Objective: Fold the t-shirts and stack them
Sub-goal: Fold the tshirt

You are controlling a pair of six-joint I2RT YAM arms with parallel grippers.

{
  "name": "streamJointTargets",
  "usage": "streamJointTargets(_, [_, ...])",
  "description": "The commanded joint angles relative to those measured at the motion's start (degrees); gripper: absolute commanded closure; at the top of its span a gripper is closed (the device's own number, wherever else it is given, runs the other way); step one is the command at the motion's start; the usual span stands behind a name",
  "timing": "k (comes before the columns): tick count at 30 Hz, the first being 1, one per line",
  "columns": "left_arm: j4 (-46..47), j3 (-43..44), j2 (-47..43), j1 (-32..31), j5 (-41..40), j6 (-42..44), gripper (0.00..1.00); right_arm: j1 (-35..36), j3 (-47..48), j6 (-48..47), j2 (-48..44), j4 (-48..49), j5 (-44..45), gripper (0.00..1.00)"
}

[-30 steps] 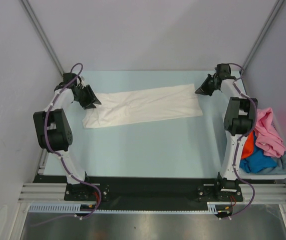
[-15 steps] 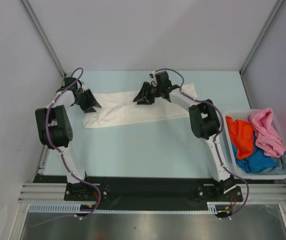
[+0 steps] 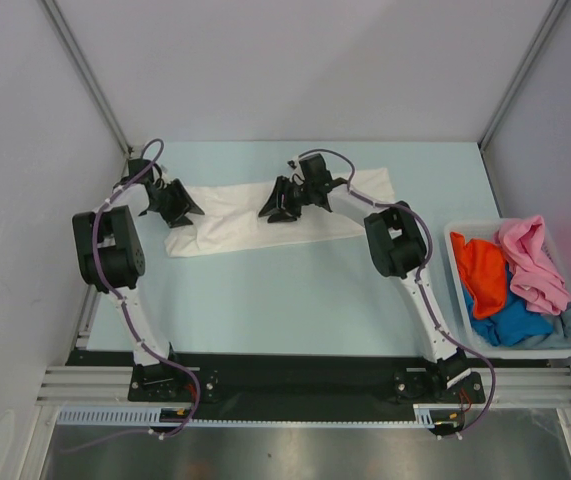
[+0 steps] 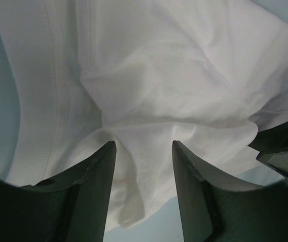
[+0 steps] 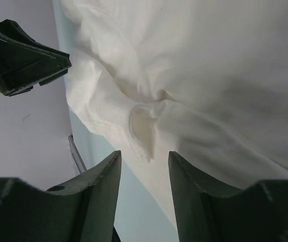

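At the left of the table [image 3: 295,300], the left gripper [image 3: 177,205] hangs low over the left end of the white t-shirt [image 3: 227,222]. Its wrist camera shows the two fingers [image 4: 96,186] standing apart, with a raised fold of the white cloth lying just ahead of the tips and nothing pinched between them. The white t-shirt lies as a long, creased strip across the far part of the table, its left end nearer the arms and its right end farther back. Over the middle of that strip is the right gripper [image 3: 273,208], its arm reaching across from the right. Its jaws also stand apart; a small puckered edge of the cloth sits just in front of the gap, and neither finger grips it. At the far right, beside the table, a pale bin [image 3: 535,350] holds the other t-shirts in a loose heap: orange [image 3: 480,275], pink [image 3: 533,260], bright blue [image 3: 510,320] and grey-blue [image 3: 570,320].
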Motion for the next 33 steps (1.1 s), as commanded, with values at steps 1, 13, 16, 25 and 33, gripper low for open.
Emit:
streamJointTargets(1, [2.52,-0.29,1.42,0.81,1.84,-1.27,0.46,0.63,3.07,-0.84,1.46,1.46,-1.53,0.52])
streamJointTargets(13, [3.57,1.20,3.53,1.69,2.89,-2.51,0.49,2.56,3.25,3.37,3.66,5.77,-3.46,0.61])
streamJointTargets(16, [3.66,1.29,3.88,1.78,2.98,-2.59,0.51,2.91,3.25,4.34,4.10,7.08,-4.25,0.63])
streamJointTargets(25, [3.75,1.38,4.50,2.13,2.80,-2.51,0.59,2.91,3.33,7.15,4.01,7.44,-4.08,0.87])
streamJointTargets(33, [2.87,2.43,5.20,2.22,1.84,-1.63,0.70,1.33,6.41,14.71,2.87,3.75,-6.36,1.00])
